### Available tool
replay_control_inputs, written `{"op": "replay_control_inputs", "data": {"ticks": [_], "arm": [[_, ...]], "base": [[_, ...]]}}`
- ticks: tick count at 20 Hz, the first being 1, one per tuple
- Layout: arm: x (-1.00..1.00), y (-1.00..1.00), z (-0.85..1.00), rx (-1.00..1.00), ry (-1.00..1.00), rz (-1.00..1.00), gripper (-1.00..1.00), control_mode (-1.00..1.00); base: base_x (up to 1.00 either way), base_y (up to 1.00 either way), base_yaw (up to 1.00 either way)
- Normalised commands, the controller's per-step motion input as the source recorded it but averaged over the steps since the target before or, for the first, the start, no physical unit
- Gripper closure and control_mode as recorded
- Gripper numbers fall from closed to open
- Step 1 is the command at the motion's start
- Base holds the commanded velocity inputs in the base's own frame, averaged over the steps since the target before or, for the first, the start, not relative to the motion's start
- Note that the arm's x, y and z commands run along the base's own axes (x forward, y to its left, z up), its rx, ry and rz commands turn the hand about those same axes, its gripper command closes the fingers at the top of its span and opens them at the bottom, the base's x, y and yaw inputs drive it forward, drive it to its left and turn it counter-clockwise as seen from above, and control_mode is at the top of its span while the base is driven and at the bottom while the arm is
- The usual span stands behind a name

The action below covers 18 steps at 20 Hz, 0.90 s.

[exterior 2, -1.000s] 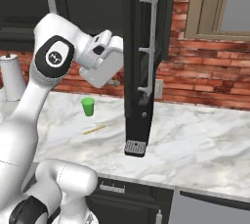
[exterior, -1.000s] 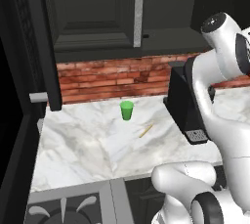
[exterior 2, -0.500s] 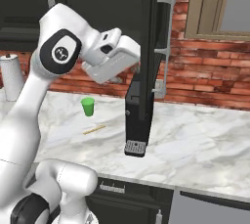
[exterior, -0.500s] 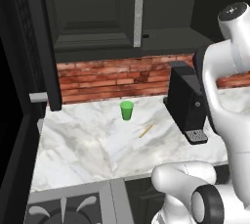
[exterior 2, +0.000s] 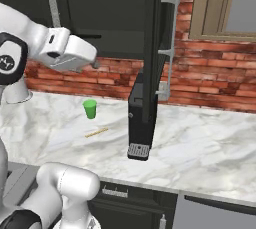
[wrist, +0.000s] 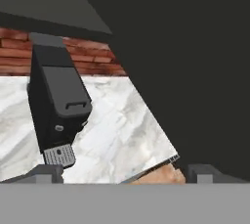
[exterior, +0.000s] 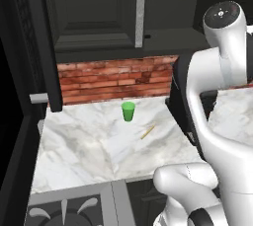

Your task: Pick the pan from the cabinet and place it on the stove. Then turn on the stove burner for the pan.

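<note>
Above the marble counter [exterior 2: 210, 138], the cabinet [exterior 2: 155, 48] door stands edge-on, handle vertical.

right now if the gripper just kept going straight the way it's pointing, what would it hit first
Probably the open cabinet door; the open gripper points toward it. Depth is unclear, and the coffee machine sits close alongside.

My arm is raised high, forearm reaching level to the right; end effector [wrist: 119, 171] jaws spread wide, empty.
</note>
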Motion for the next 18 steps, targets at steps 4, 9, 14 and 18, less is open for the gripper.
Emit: {"op": "replay_control_inputs", "data": {"ticks": [4,9,14,18], "arm": [[-0.03,0.86,0.37,0.07,-0.34,0.00,-1.00,-1.00],[0.00,0.68,0.36,0.09,-0.29,0.03,-1.00,-1.00],[0.14,0.66,0.26,0.09,-0.17,0.09,-1.00,-1.00],[0.40,0.41,0.22,0.05,-0.08,0.15,-1.00,-1.00]], "base": [[0.00,0.00,0.00],[0.00,0.00,0.00],[0.00,0.00,0.00],[0.00,0.00,0.00]]}}
